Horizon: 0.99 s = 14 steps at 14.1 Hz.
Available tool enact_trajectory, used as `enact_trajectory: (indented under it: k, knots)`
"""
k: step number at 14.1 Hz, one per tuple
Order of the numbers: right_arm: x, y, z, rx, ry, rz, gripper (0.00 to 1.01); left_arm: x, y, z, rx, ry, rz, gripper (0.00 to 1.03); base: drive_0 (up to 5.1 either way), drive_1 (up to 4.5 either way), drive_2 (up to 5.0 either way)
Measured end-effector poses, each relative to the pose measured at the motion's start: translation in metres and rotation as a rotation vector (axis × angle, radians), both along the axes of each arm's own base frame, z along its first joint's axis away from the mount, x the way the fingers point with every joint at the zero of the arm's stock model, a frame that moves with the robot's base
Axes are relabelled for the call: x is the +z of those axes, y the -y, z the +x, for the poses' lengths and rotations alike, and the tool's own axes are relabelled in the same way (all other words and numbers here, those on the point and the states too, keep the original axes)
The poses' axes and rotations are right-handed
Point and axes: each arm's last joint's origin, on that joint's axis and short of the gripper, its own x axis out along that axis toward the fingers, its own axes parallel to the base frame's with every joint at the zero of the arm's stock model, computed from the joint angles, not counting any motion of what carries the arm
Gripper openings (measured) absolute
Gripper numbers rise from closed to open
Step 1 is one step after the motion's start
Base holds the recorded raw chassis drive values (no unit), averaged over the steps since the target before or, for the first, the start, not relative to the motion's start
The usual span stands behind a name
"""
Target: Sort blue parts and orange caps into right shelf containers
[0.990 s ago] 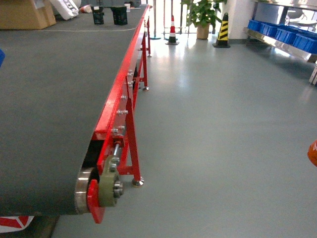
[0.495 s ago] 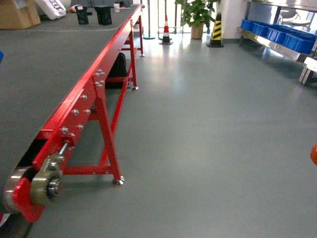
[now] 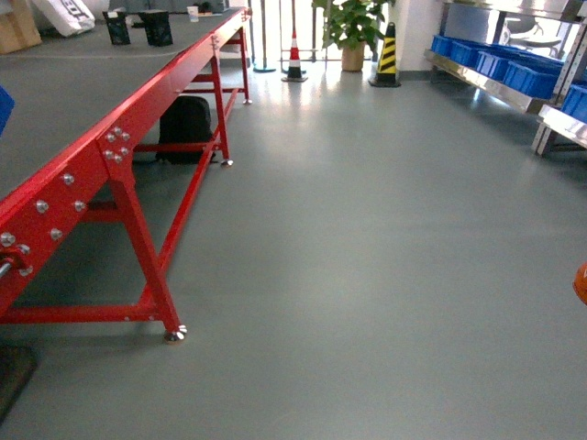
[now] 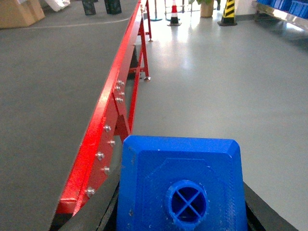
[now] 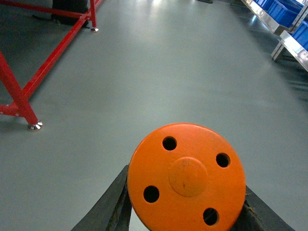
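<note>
In the left wrist view a blue part [image 4: 183, 187], round hole in its top face, fills the bottom of the frame. My left gripper [image 4: 182, 207] is shut on it, with a black finger [image 4: 107, 214] showing at each side. My right gripper [image 5: 185, 202] is shut on an orange cap [image 5: 186, 178] whose flat top has several small holes. In the head view only slivers show: the blue part [image 3: 3, 105] at the left edge, the orange cap [image 3: 581, 282] at the right edge. The right shelf containers [image 3: 514, 69], blue crates, sit on a metal shelf at the far right.
The red conveyor frame [image 3: 101, 156] runs along the left, with its grey belt [image 4: 48, 86] on top and a leg foot [image 3: 174, 334] on the floor. A black backpack [image 3: 183, 124] lies under it. Cones [image 3: 293, 53] and a potted plant [image 3: 351, 27] stand far back. Grey floor [image 3: 367, 238] stretches to the shelf.
The head view has swung to the right. The conveyor's end roller has slid out at the left, and the shelf with blue crates sits further into view. Both grippers keep their parts.
</note>
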Motion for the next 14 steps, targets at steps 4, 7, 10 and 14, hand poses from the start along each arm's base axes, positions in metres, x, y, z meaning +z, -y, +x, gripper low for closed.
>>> enact_trajectory:
  k: [4,7,10,14]
  knots:
    - [-0.0004,0.0001,-0.0001,0.0,-0.004,-0.001,0.43,0.0002,0.0001,0.0,0.0,0.002,0.001,0.44,5.0,-2.42,-2.4]
    - [-0.0001,0.0001,0.0,-0.003,-0.001,-0.001,0.43,0.0,0.0,0.0,0.001,0.0,0.001,0.44,5.0,-2.42,-2.4]
    - [0.0001,0.0,0.0001,0.0,0.001,0.0,0.43,-0.0001,0.0,0.0,0.001,0.0,0.0,0.44,5.0,-2.42,-2.4]
    - [-0.0004,-0.0001,-0.0001,0.001,-0.004,-0.001,0.43,0.0,0.0,0.0,0.0,0.0,0.0,0.44,5.0,-2.42,-2.4]
